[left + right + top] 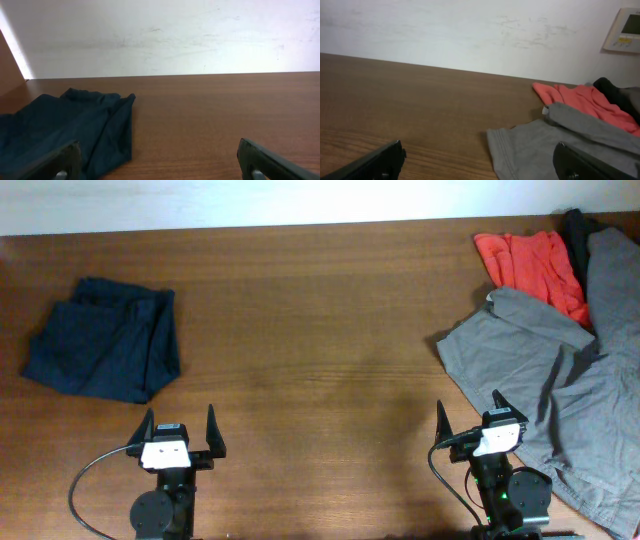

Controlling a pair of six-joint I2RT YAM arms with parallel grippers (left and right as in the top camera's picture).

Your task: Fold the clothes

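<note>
Overhead: crumpled shorts [520,345] near right tool [469,408]

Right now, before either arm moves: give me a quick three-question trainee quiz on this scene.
1. Which is nearer the grey shorts: the left hand or the right hand?
2. True or false: the navy garment lies between the two hands.
3. The orange-red garment lies: A) against the shorts, far right; B) on the navy garment; C) in the left hand.
Key: 1 right hand; 2 false; 3 A.
</note>
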